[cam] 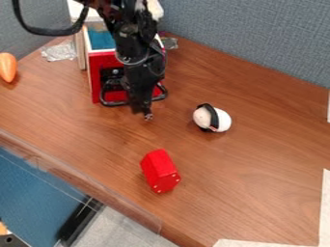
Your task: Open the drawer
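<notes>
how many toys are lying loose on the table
3: orange toy at far left, black-and-white toy right of the drawer, red block in front; the drawer could hide more.

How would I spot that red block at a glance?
On the brown wooden table, find the black gripper hanging by the drawer. From there, look nearer the camera to a chunky red block. The drawer's front is red too, but the block lies by itself and has small pale dots on its end.

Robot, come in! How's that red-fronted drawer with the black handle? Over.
Black gripper low beside handle. Drawer open, blue inside showing. Red many-sided block out front, not touching.
</notes>
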`<state>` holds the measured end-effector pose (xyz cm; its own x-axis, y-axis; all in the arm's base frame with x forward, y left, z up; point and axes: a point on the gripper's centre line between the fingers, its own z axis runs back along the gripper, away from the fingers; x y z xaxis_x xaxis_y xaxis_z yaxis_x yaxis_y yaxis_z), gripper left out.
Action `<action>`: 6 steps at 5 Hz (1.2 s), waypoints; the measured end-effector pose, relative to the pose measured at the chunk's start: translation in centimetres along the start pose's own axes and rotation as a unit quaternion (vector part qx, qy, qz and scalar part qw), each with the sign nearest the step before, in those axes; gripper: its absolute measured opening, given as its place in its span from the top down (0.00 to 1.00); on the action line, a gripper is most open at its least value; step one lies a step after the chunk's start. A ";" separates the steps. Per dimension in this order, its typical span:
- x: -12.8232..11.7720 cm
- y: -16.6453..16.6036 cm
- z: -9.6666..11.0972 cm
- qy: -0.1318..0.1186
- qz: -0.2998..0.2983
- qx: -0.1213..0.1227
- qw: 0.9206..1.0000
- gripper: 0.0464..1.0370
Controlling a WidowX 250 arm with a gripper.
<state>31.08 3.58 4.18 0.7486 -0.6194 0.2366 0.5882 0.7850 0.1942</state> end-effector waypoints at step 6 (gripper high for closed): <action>0.2 0.5 5.3 -0.050 0.022 -0.004 0.998 0.04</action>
<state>29.90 3.76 9.36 0.7397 -0.5813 0.3389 0.5583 0.8114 0.1732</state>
